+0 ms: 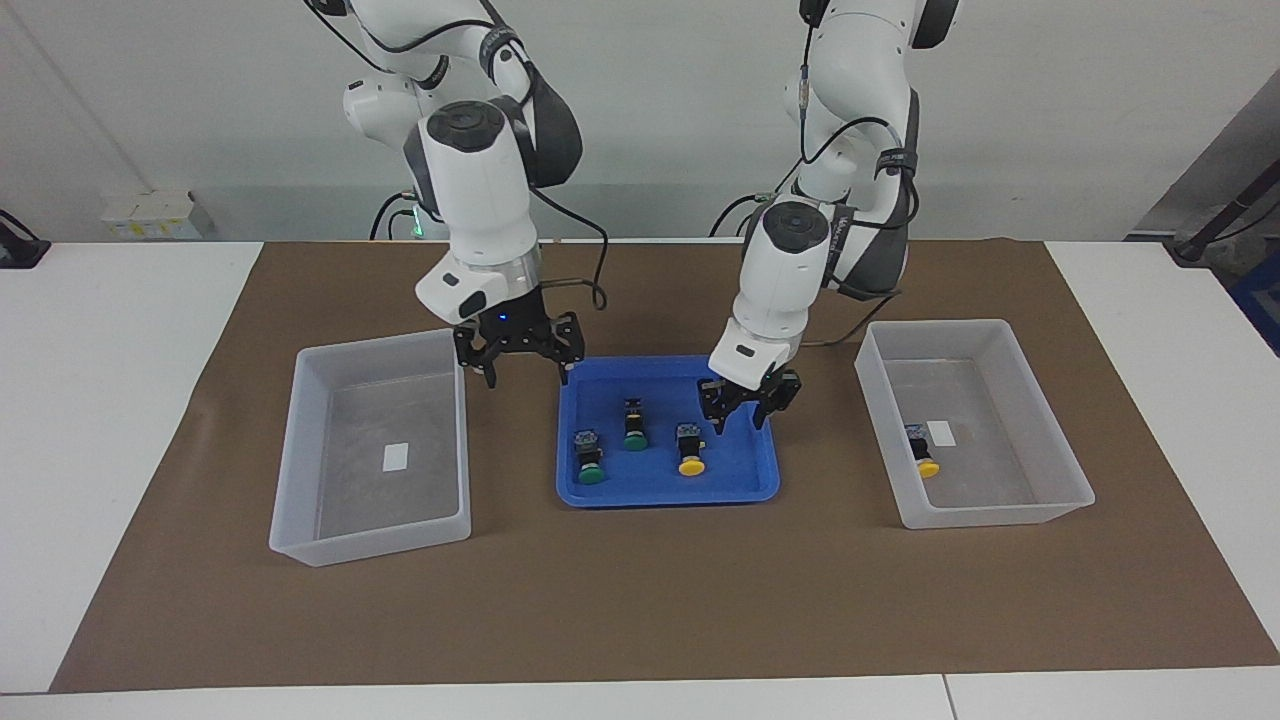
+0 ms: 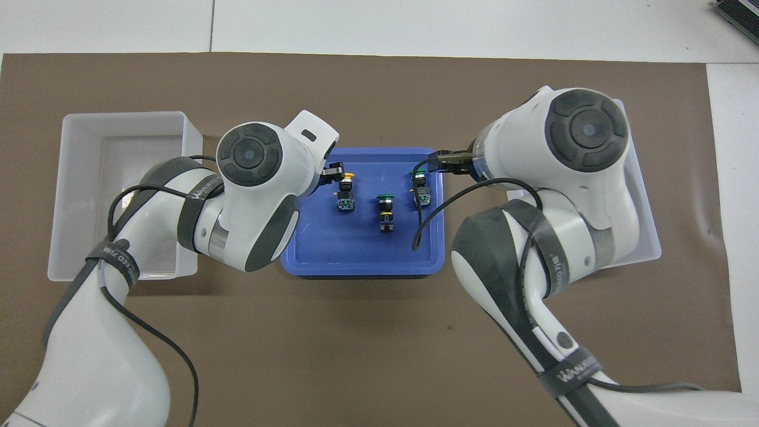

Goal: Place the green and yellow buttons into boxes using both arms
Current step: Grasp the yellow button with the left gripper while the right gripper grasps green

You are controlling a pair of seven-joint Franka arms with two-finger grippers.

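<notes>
As both arms hang over the blue tray (image 1: 764, 478):
Strap print: "WANKEEO" (image 2: 574, 367), partly legible.
Right gripper (image 1: 521, 374): fingers spread, empty.
Left gripper (image 1: 742, 416): fingers parted, empty.

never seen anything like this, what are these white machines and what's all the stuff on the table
These are two white robot arms, each ending in a two-finger gripper. One picture looks at them from across the table; the other looks down from above their own end. On brown paper sits a blue tray with two green buttons and a yellow button. Beside it stand two clear boxes: one box has only a label in it, the other box holds a second yellow button. The left gripper and the right gripper, open, hang over the tray. Neither holds anything.
</notes>
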